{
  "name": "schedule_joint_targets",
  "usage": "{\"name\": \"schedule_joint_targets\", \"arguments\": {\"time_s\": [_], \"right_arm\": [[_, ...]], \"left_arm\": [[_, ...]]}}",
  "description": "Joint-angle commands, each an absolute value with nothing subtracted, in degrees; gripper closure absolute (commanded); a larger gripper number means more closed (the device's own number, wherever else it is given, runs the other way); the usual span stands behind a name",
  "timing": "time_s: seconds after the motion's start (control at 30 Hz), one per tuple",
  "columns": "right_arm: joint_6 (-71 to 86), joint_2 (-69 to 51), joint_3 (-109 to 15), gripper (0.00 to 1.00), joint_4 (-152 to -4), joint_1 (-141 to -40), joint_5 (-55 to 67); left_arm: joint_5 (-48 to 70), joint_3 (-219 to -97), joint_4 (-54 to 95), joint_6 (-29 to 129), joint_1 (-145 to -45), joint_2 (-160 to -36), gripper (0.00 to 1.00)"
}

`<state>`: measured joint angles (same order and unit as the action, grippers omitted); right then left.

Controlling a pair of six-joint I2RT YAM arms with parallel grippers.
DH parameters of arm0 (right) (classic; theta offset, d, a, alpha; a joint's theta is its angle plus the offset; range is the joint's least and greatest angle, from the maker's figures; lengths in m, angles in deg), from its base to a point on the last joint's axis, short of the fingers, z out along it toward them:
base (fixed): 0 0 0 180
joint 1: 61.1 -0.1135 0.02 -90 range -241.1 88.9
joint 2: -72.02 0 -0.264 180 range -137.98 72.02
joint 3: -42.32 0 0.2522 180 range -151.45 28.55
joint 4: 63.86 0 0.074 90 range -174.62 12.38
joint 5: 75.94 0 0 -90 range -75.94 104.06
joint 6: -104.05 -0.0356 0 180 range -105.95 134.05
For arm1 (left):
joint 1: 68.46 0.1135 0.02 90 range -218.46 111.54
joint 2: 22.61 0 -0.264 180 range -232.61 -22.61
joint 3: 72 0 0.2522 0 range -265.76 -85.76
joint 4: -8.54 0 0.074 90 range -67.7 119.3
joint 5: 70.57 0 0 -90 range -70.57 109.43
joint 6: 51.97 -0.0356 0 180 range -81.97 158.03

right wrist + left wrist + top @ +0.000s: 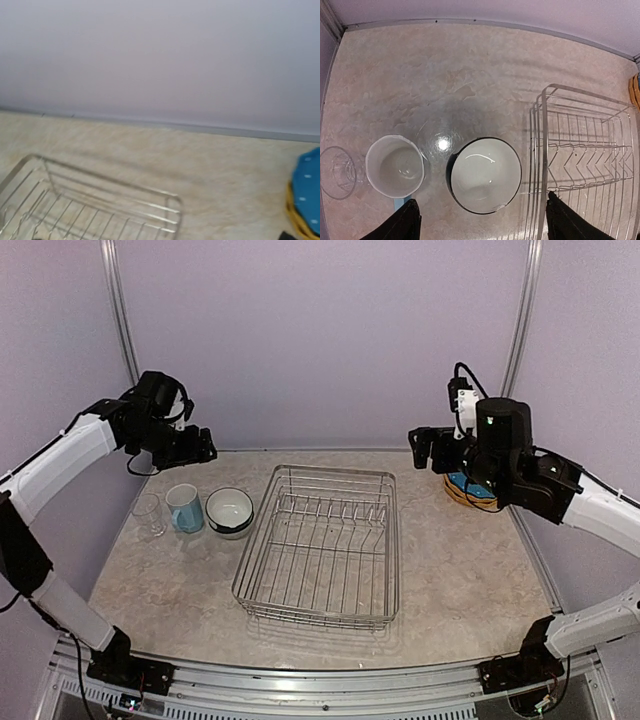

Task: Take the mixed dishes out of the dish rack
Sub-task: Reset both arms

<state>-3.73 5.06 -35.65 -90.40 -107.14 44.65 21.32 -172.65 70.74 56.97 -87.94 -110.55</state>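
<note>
The silver wire dish rack [320,545] stands mid-table with no dishes in it. Left of it stand a clear glass [148,514], a light blue mug [185,508] and a pale bowl with a white inside [230,512]; a second bowl is stacked with it. My left gripper [200,450] hangs open and empty high above them. Its wrist view shows the bowls [485,175], the mug [395,165], the glass [337,171] and the rack [585,150]. My right gripper [425,448] is open and empty, raised beside the blue plate [468,486], which lies on yellow-orange plates [455,497].
The marbled table is walled at the back and both sides. The right wrist view shows the rack's far corner [100,205] and the blue plate [307,190] over a yellow-orange rim [295,217]. A yellow-orange plate edge [635,90] shows in the left wrist view.
</note>
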Motion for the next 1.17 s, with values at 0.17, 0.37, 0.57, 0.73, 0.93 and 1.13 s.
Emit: {"name": "schedule_joint_targets", "arguments": {"time_s": [0.17, 0.37, 0.57, 0.73, 0.93, 1.13], "right_arm": [[-1.5, 17.5, -38.9, 0.00, -95.5, -106.6, 49.4], [3.2, 24.0, -42.2, 0.00, -94.3, -106.7, 45.1], [5.5, 25.8, -44.6, 0.00, -94.3, -106.7, 43.6], [6.3, 25.7, -44.9, 0.00, -93.0, -106.8, 43.0], [6.4, 26.4, -44.0, 0.00, -91.7, -106.7, 42.6], [7.1, 27.0, -43.6, 0.00, -93.1, -106.7, 45.8]], "left_arm": [[14.5, -164.0, 50.3, 53.3, -87.7, -85.9, 0.06], [12.6, -169.3, 51.0, 52.4, -87.8, -78.3, 0.01], [13.5, -172.2, 50.5, 52.8, -87.7, -71.3, 0.01], [14.9, -172.5, 48.9, 52.3, -87.7, -66.7, 0.01], [16.4, -173.3, 49.2, 51.4, -87.7, -65.4, 0.01], [17.0, -173.3, 49.4, 51.9, -87.8, -66.0, 0.01]]}}
